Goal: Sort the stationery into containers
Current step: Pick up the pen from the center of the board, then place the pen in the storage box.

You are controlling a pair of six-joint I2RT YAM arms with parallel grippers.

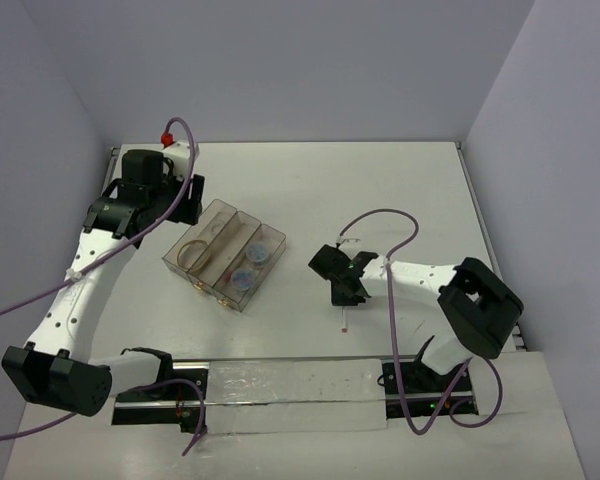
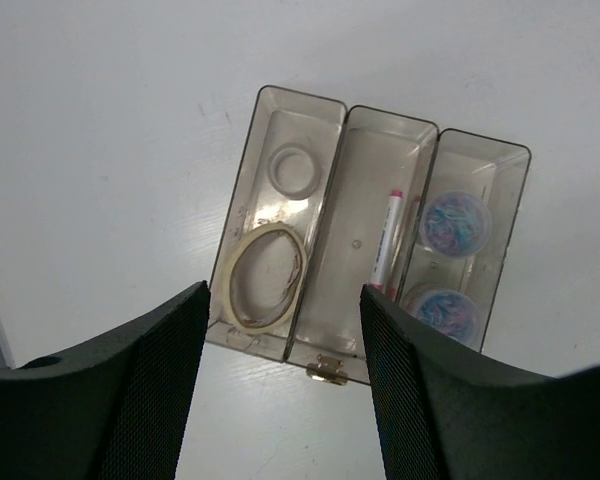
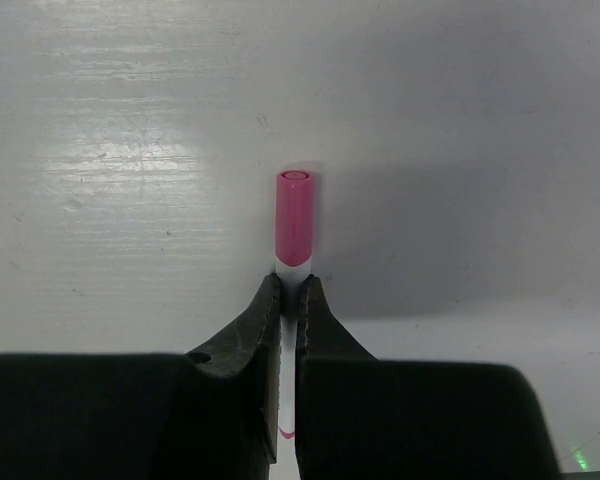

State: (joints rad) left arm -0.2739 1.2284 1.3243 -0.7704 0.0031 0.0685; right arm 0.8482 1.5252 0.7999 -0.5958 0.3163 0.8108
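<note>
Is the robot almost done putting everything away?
Nearly. In the tray, the tape ring and rubber band share one compartment, one pen lies in the middle one, and both jars sit in the third. The right gripper is shut on the last pen, outside the tray. Left to do: put that pen in.

Legible text, labels, brands, numbers, signs: none in any of the three views.
</note>
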